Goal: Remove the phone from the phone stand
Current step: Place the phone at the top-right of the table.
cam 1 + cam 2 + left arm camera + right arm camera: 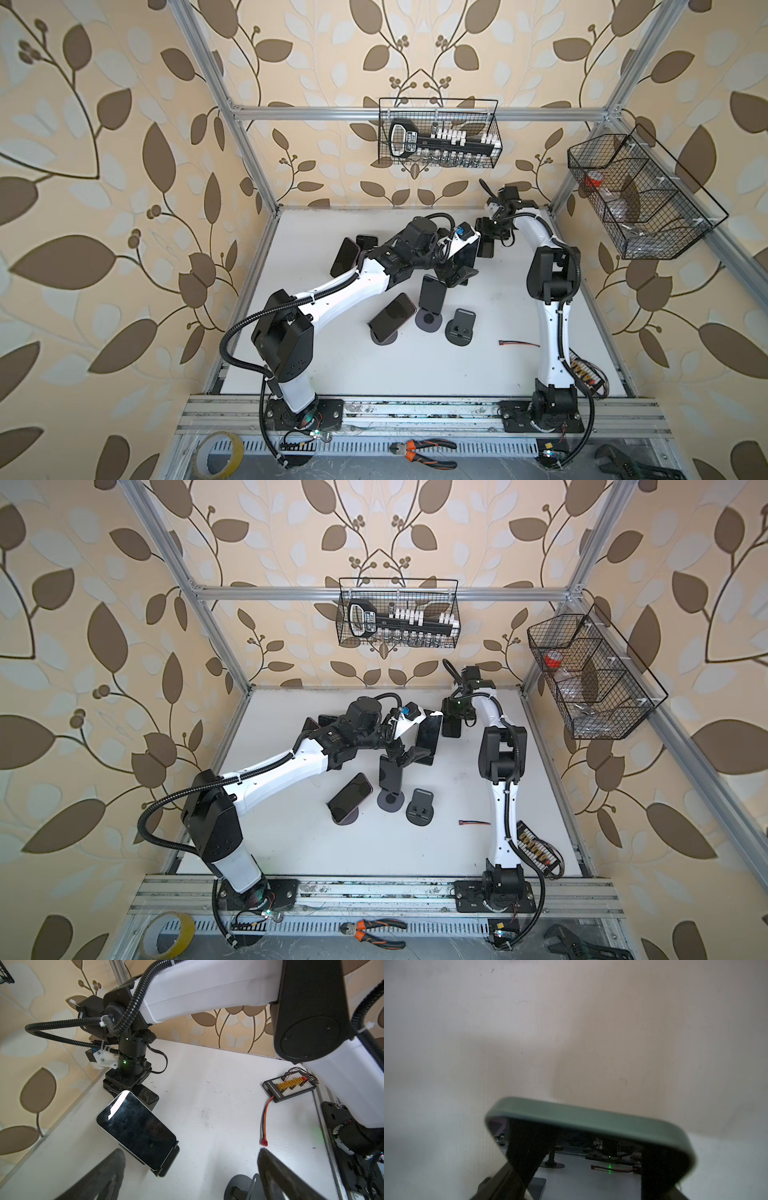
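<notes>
Black phone (137, 1126) | tilted lengthwise on stand (169, 1157) | top at right hand (131, 1091)

Two arms (328, 289), two wire baskets (384, 137)

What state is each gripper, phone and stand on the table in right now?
phone: screen dark, seated in phone stand.
right gripper: shut on another, green-edged phone.
left gripper: open, empty.
second phone: screen dark, resting on a stand.
tall stand: empty.
low stand: empty.
</notes>
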`<state>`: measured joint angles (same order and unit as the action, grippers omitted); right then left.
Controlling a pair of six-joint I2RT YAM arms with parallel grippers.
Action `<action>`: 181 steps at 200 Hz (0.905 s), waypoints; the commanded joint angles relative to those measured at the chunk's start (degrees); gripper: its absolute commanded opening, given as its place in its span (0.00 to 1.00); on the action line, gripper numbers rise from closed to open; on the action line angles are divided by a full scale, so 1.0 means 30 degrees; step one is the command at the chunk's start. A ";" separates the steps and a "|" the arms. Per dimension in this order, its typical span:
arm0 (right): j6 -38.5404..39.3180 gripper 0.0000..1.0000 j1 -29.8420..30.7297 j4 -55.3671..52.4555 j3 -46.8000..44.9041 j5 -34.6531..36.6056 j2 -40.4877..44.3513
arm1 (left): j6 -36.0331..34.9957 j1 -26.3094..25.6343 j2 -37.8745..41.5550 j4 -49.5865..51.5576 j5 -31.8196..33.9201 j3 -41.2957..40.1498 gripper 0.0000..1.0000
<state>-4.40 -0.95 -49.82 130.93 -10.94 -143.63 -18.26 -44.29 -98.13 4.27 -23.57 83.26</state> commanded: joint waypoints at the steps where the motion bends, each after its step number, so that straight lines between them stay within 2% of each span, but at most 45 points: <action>1: 0.0333 0.55 0.0135 -0.0121 0.0631 0.0360 -0.0875 | -0.0380 -0.0118 -0.0050 -0.0113 -0.0228 0.0779 0.99; 139: -0.0524 0.64 0.0165 0.0289 0.0639 0.1691 -0.1898 | -0.0136 -0.0118 -0.0455 0.0092 -0.0287 0.1249 0.99; 181: -0.0378 0.74 0.0155 0.0372 0.0221 0.1701 -0.1833 | 0.0075 -0.0118 -0.0629 -0.0032 -0.0317 0.1249 0.99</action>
<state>-5.78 -0.60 -48.62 132.86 -7.25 -146.93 -18.09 -44.29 -99.94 4.95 -23.59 84.68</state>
